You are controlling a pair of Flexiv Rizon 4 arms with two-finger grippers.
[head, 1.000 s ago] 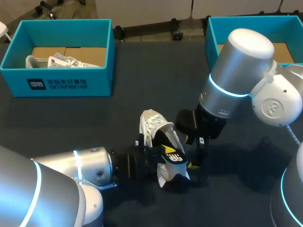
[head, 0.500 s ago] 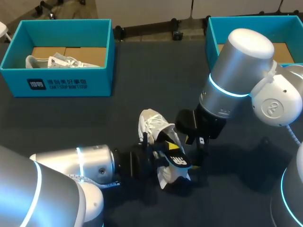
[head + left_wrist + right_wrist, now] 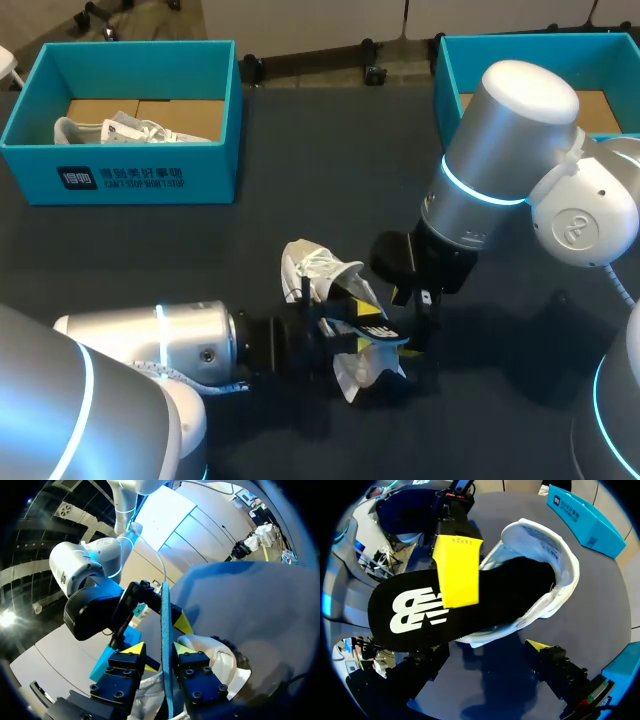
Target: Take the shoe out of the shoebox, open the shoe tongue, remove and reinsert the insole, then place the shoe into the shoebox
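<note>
A white shoe [image 3: 312, 266] stands upright on the dark table between my two arms. Its black insole [image 3: 376, 333] with a white logo sticks out of the shoe's mouth. My left gripper [image 3: 352, 322] stands around the insole's free end. In the left wrist view the insole [image 3: 166, 630] runs edge-on between the fingers, against one pad, with a gap to the other, and my left gripper [image 3: 159, 652] is closing. My right gripper [image 3: 487, 652] is open just short of the shoe [image 3: 540, 545], with nothing between its fingers. One yellow fingertip [image 3: 457, 570] of the left gripper lies over the insole [image 3: 485, 600].
A teal shoebox [image 3: 120, 180] at the back left holds a second white shoe [image 3: 130, 128]. Another teal shoebox [image 3: 470, 60] stands at the back right, partly hidden behind my right arm [image 3: 500, 150].
The left gripper's fingers have parted from the insole. The shoe and the insole have shifted slightly to the left and tilted. The right arm has kept still.
</note>
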